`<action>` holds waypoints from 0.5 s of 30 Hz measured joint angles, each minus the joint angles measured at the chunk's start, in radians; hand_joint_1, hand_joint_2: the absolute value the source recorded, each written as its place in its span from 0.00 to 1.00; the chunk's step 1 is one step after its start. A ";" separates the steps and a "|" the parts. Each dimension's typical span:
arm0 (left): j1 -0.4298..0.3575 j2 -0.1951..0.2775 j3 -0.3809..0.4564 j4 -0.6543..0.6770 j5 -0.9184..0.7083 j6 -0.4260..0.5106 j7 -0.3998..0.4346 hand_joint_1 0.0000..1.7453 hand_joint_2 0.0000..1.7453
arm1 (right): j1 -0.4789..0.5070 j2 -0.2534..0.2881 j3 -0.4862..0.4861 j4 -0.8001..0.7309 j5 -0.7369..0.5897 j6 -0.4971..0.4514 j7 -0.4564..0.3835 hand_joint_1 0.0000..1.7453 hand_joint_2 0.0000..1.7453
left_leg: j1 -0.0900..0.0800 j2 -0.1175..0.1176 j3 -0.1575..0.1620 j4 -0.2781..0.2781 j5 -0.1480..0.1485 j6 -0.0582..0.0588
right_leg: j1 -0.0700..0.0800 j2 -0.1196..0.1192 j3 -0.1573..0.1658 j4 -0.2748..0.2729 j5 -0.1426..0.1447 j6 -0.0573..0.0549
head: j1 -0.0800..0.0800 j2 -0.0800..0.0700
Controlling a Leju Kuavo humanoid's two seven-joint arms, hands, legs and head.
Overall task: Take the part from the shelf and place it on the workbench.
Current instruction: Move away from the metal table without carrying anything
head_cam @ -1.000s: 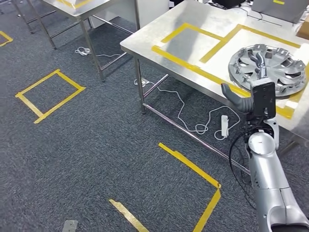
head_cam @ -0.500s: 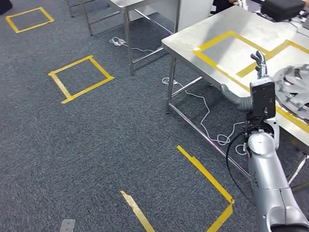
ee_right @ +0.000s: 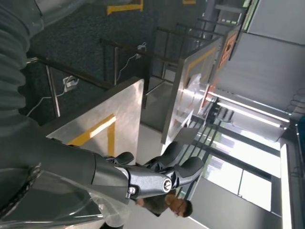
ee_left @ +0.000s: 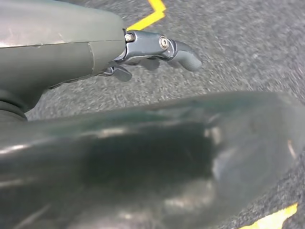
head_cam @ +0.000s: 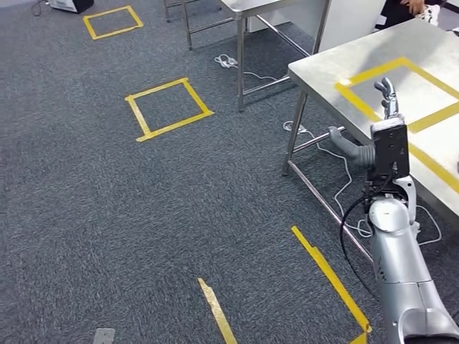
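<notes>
My right hand (head_cam: 374,136) is raised in front of the steel workbench (head_cam: 330,75), level with its near edge. Its fingers (head_cam: 385,94) point up, the thumb sticks out to the left, and it holds nothing. In the right wrist view the same hand (ee_right: 158,179) has its fingers stretched out and empty, with the workbench's corner (ee_right: 122,105) behind them. Yellow tape marks rectangles on the bench top (head_cam: 379,72). My left hand (ee_left: 158,47) hangs over the grey carpet, fingers extended, holding nothing.
A second steel table (head_cam: 259,7) stands further back. Yellow tape squares (head_cam: 168,107) and strips (head_cam: 330,276) mark the carpet. White cables (head_cam: 346,186) lie under the workbench. A person (head_cam: 411,7) is at the bench's far side.
The camera has turned left, so the whole scene has slid right. The silver wheel cover lying on the workbench has passed out of the picture. My right hand stays raised and empty.
</notes>
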 joint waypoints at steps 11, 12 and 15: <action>-0.001 0.000 0.000 0.000 0.000 0.000 -0.001 0.00 0.00 | 0.001 0.000 0.001 -0.005 0.005 -0.001 0.001 0.00 1.00 | -0.013 0.109 0.064 -0.110 0.050 0.027 | 0.018 -0.140 0.021 0.000 -0.024 0.019 | -0.001 0.000; 0.000 0.000 0.000 0.000 0.000 0.000 -0.001 0.00 0.00 | 0.002 0.000 0.002 -0.007 0.006 -0.002 0.001 0.00 1.00 | -0.012 0.097 0.064 -0.113 0.052 0.033 | 0.016 -0.144 0.021 -0.001 -0.029 0.024 | -0.001 0.000; -0.001 0.002 0.000 0.000 0.000 0.000 -0.001 0.00 0.00 | 0.004 0.000 0.001 -0.018 0.010 -0.004 0.000 0.00 1.00 | -0.004 0.062 0.069 -0.123 0.058 0.049 | 0.008 -0.073 -0.016 0.082 -0.084 0.035 | 0.004 0.000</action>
